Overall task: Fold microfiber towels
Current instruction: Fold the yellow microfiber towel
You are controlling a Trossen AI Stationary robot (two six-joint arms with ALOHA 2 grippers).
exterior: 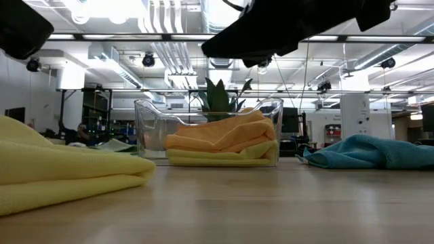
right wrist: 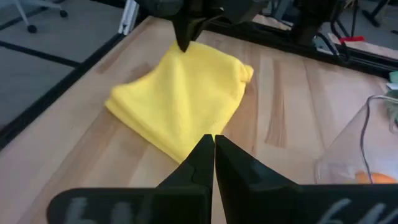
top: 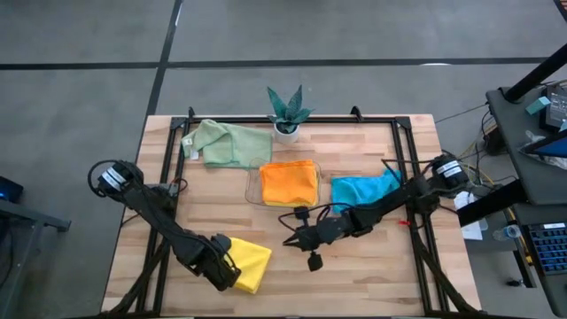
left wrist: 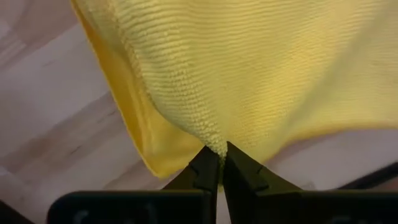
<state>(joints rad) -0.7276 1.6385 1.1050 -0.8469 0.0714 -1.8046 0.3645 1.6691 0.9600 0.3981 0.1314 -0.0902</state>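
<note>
Pale wood planks make up the bench (top: pixel 354 266) I am working over, ringed by a black frame, with grey floor around it. My left hand (top: pixel 227 274) sits low at the near left part of the bench, its fingers pinched together on the edge of a folded yellow microfiber towel (top: pixel 248 262); the left wrist view shows the cloth's hem caught right between the two tips. My right hand (top: pixel 295 237) hovers near the middle of the bench, just beside that yellow towel, with its fingers pressed together and nothing between them.

Behind it stands a clear plastic tray (top: pixel 253 188) holding a folded orange microfiber towel (top: pixel 289 182); from the low view I see a second folded yellow microfiber towel (exterior: pixel 224 160) lying under the orange one. A crumpled teal-blue microfiber towel (top: pixel 363 189) lies just right of the tray. A pale green microfiber towel (top: pixel 226 143) is spread loosely at the far left, near a small green potted plant in a white pot (top: pixel 287 112) at the far edge.
</note>
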